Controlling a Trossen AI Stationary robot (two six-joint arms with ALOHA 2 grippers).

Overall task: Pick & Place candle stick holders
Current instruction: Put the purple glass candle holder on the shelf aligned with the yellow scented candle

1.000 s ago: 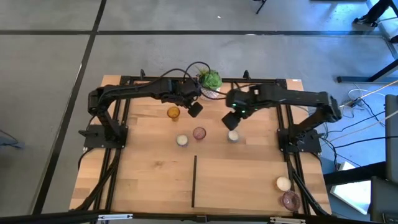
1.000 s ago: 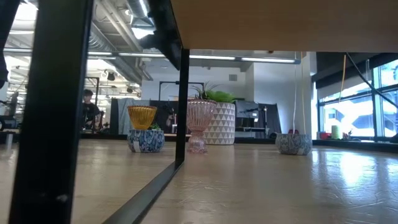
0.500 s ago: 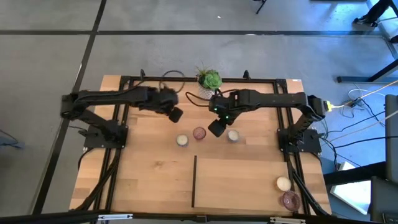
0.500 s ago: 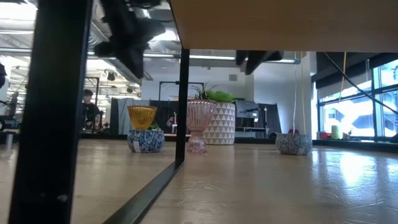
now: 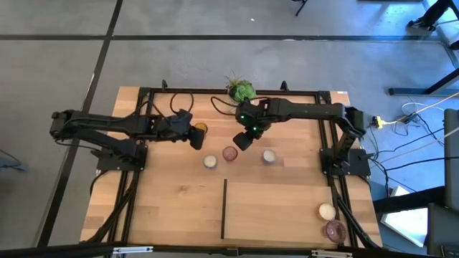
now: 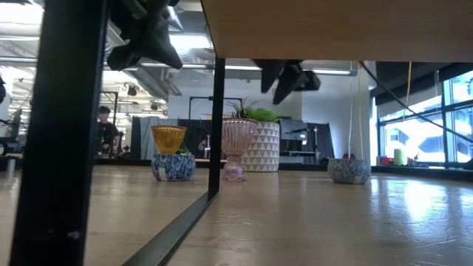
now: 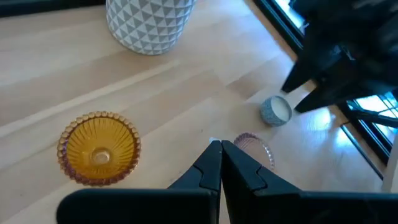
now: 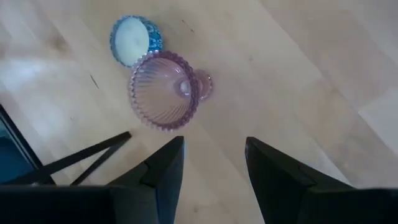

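An amber glass holder (image 5: 201, 128) stands at the table's far middle; it also shows in the left wrist view (image 7: 99, 148). My left gripper (image 5: 193, 137) hangs shut just left of it, touching nothing (image 7: 221, 155). A mauve holder (image 5: 229, 153) stands upright on its foot (image 8: 165, 90). My right gripper (image 5: 242, 140) hovers open above and just right of it (image 8: 214, 168). Cream holders stand at the left of it (image 5: 209, 162), at the right of it (image 5: 269, 156) and near the front right corner (image 5: 326, 211), beside a second mauve holder (image 5: 335, 230).
A white patterned pot with a green plant (image 5: 242, 91) stands at the far edge, behind both grippers. A black strip (image 5: 224, 208) runs along the table's middle toward the near edge. Black frame rails (image 5: 136, 179) run along both sides.
My left gripper has gone toward the table's left edge, from beside the plant to the left of the amber holder. My right gripper has gone left from above the right cream holder toward the mauve holder. Both now show in the low view. No holder has moved.
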